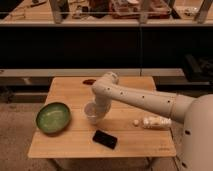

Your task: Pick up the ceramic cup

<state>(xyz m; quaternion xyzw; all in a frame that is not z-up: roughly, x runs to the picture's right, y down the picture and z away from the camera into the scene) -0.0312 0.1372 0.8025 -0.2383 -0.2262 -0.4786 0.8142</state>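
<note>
The ceramic cup [93, 113] stands near the middle of the tabletop [70, 145], between the green bowl [52, 118] and the clear bottle [154, 122], and the pincer [98, 106] is down right at it; a good grasp probably calls for a straight descent over the rim, a firm hold on the cup's wall, then a vertical lift clear of the dark flat object [105, 139] just in front. The arm hides the fingers, so I cannot tell whether the pincer, which is partly open, touches the cup.
</note>
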